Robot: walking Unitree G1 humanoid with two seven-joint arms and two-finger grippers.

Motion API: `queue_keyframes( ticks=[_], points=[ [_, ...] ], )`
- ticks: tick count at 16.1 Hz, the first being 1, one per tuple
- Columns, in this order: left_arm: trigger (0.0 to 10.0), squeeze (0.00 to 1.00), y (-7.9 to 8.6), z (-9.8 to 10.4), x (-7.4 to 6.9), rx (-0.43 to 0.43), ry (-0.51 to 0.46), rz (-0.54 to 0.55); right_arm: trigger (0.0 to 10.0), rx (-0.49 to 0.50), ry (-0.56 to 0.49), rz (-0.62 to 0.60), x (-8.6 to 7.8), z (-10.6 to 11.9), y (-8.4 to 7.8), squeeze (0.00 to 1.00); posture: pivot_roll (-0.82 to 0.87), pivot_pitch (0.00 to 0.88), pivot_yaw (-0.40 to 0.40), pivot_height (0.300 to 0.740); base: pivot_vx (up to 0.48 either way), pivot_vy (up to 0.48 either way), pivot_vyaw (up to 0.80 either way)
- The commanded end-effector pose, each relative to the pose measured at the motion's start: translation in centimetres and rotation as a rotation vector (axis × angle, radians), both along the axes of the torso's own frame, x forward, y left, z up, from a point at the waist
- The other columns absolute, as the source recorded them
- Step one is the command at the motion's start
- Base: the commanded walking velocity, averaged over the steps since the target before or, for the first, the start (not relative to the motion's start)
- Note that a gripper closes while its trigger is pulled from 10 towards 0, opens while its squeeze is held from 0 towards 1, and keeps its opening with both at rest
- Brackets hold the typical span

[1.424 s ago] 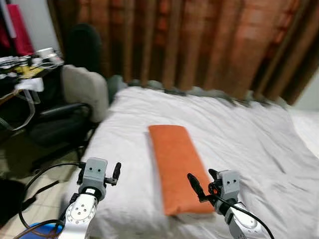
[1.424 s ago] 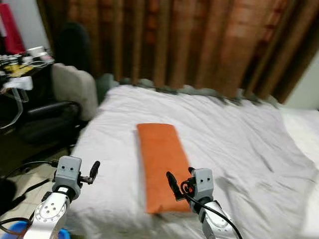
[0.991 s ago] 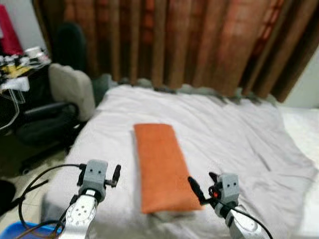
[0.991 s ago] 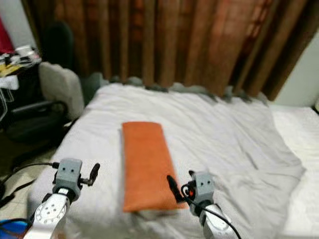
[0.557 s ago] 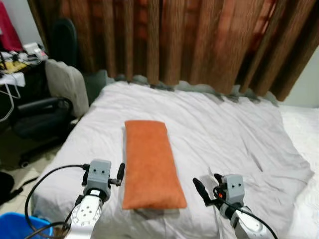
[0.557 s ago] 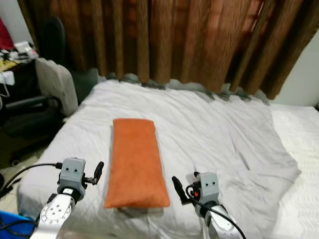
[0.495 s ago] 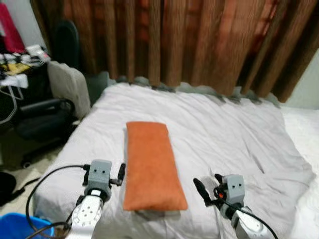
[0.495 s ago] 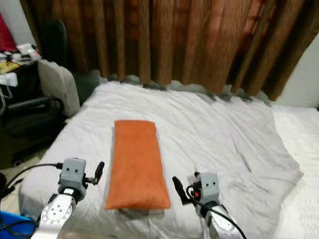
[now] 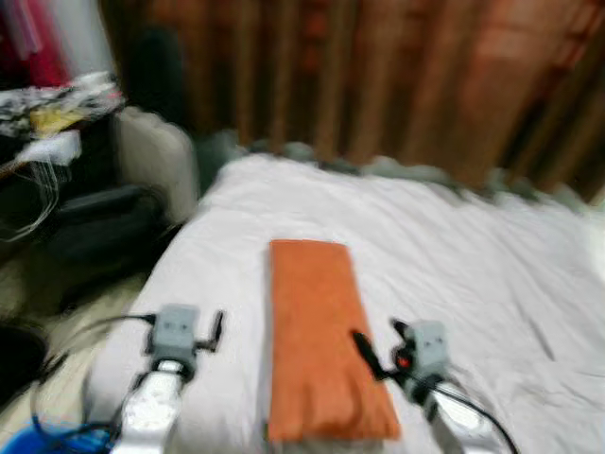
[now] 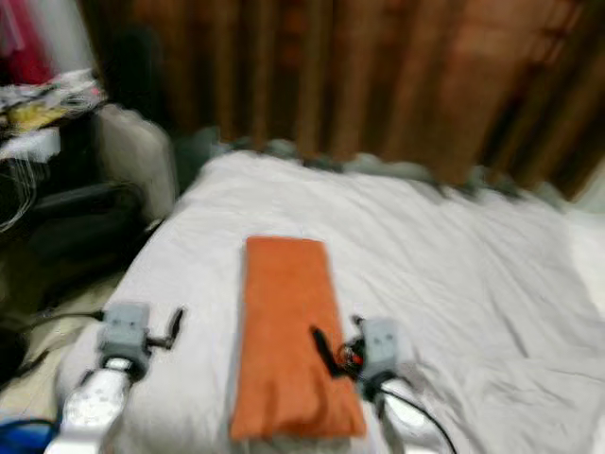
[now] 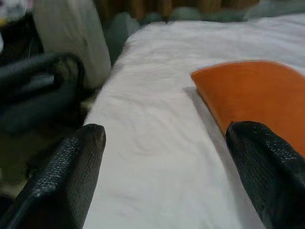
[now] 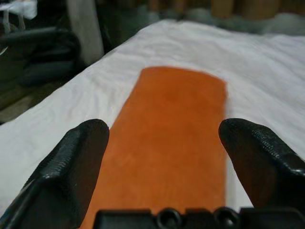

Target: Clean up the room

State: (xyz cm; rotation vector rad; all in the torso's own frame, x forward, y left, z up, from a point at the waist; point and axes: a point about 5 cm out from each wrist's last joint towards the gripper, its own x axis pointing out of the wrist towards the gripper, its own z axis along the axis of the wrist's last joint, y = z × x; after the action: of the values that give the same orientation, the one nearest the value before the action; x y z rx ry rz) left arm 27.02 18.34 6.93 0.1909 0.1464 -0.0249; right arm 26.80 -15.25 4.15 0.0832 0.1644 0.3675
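Observation:
An orange pillow point(image 9: 319, 331) lies lengthwise on the white-sheeted bed point(image 9: 473, 255); the head views are blurred. My right gripper point(image 12: 164, 143) is open, hovering over the near end of the pillow, with the orange cloth spread between its fingers point(image 12: 71, 167). In the left eye view the right gripper point(image 9: 380, 346) sits at the pillow's right edge. My left gripper point(image 11: 167, 157) is open over the bare sheet just left of the pillow point(image 11: 257, 95), holding nothing. In the left eye view the left gripper point(image 9: 200, 329) is near the bed's left edge.
A black office chair point(image 9: 99, 222) with a pale cushion point(image 9: 161, 165) stands left of the bed. A cluttered desk point(image 9: 52, 109) is at the far left. Brown curtains point(image 9: 378, 85) hang behind the bed. A blue bin point(image 9: 38, 443) and cables lie on the floor near left.
The camera has swung and the picture is now blurred. The pillow now appears nearer the right gripper. Both grippers stay open and held out in front.

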Motion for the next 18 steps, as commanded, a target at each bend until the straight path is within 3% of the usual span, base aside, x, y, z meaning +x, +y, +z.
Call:
queue_keyframes(
  ticks=[1,4,6,7,10,18],
  points=[
    [10.0,0.0,-1.5,0.1,0.2,-0.015,-0.003,-0.047,10.0,-0.029,0.013,-0.039,-0.3,-0.1,-1.6,0.0,0.12,0.0,-0.092,0.74,0.368,0.311,0.0],
    [10.0,0.0,-1.5,0.3,1.3,-0.031,0.021,-0.075,10.0,-0.001,0.054,-0.102,0.6,-0.3,-2.0,0.0,0.11,0.001,-0.093,0.74,0.241,0.099,0.0],
    [10.0,0.0,-0.8,0.7,4.1,-0.165,0.08,-0.055,10.0,-0.02,0.143,-0.231,2.9,-0.7,-3.5,0.0,0.11,0.02,-0.09,0.74,0.0,0.0,0.0],
    [10.0,0.0,-0.9,1.2,4.5,-0.124,0.055,-0.085,10.0,-0.036,0.114,-0.231,3.3,0.0,-3.5,0.0,0.1,0.023,-0.088,0.74,0.0,0.0,0.0],
    [10.0,0.0,-1.0,2.1,4.4,-0.023,-0.026,-0.115,10.0,-0.066,0.056,-0.205,2.8,0.4,-3.3,0.0,0.09,0.027,-0.084,0.74,0.0,-0.3,0.0],
    [10.0,0.0,-0.9,1.1,4.4,-0.036,-0.004,-0.113,10.0,-0.064,0.048,-0.224,2.6,0.0,-3.6,0.0,0.08,0.035,-0.078,0.74,0.065,-0.419,0.0]
  ],
)
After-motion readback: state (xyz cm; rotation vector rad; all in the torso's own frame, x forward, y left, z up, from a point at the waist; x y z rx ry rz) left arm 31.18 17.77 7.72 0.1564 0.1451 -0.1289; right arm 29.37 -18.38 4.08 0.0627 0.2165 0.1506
